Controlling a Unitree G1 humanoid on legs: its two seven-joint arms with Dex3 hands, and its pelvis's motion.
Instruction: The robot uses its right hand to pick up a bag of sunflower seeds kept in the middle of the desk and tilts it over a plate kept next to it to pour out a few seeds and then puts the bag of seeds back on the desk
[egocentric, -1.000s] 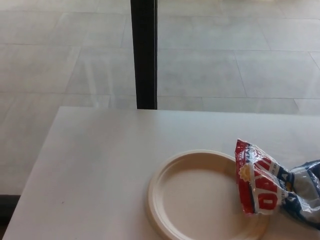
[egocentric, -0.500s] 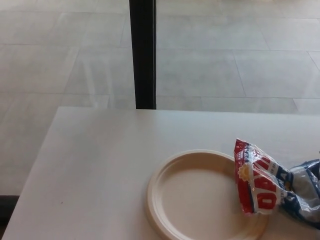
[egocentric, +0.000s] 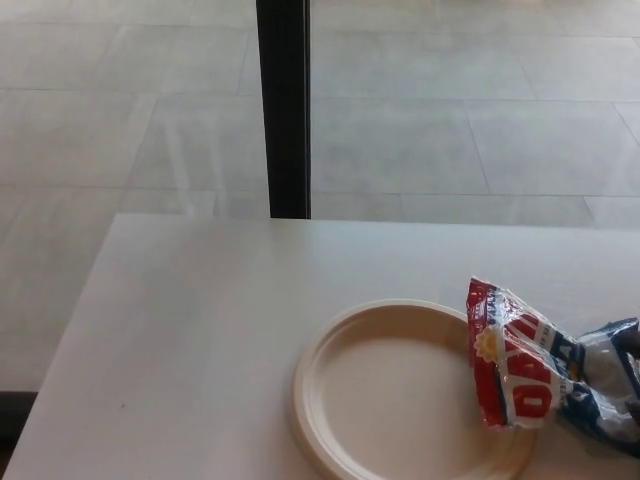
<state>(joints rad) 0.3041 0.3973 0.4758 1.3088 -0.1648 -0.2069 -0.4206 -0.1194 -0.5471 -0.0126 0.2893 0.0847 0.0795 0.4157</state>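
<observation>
Head view, the only one I have. The bag of sunflower seeds (egocentric: 545, 375) lies tilted near the desk's (egocentric: 200, 330) right edge, its red end overhanging the right rim of the plate (egocentric: 400, 395), its blue-and-clear end running off toward the edge of the picture.

Change noted: against the pictures from a second and half a second ago, the bag has not moved on the desk, its red end overlapping the plate as before. The black post (egocentric: 285, 105) beyond the desk has drifted left, but this is camera movement. No seeds are visible on the plate. My judgement: the pour has not begun.

Hands: a dark sliver shows at the right edge by the bag's tail; I cannot confirm it as the right hand, nor say whether it is grasping. Left hand not visible.

Markings: large red letters on a white panel, sideways and creased; I cannot read a full word or brand.
</observation>
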